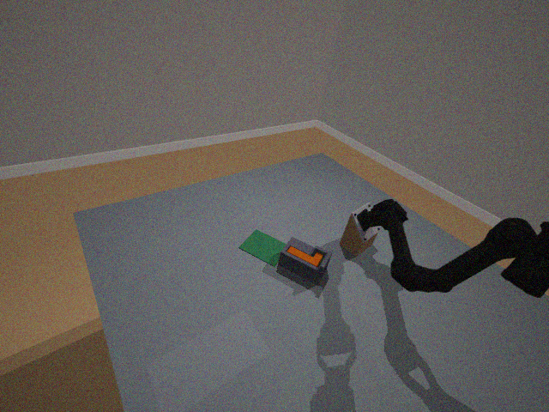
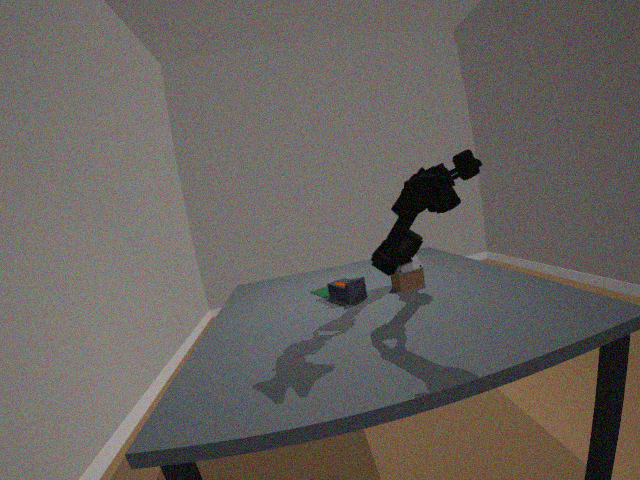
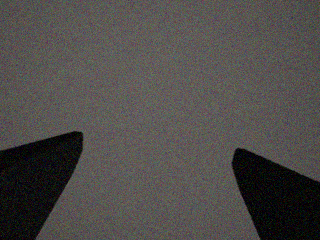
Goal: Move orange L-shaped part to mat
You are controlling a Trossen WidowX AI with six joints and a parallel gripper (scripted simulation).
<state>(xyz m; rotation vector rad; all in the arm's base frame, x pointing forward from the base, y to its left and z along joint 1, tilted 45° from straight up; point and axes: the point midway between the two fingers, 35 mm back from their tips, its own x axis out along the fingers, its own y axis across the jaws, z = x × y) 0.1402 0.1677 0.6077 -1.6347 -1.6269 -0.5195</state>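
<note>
The orange L-shaped part (image 1: 301,255) (image 2: 339,284) lies in the pocket of the grey tray (image 1: 298,271) (image 2: 356,292) and looks level with its top. Its L-shaped end is the one nearer the arm's base in the top view. The green mat (image 1: 262,245) (image 2: 320,292) lies against the tray's far side from the base and holds nothing. My gripper (image 3: 159,148) is open and empty in the wrist view, with only bare wall behind its fingers. The arm holds it high and well away from the tray. Its fingertips cannot be made out in the top and exterior views.
The arm's base stands on a brown block (image 1: 351,237) (image 2: 408,280) beside the tray, on the side opposite the mat. The grey-blue table (image 1: 177,266) (image 2: 232,361) carries them all, and the arm's dark shadows fall across it.
</note>
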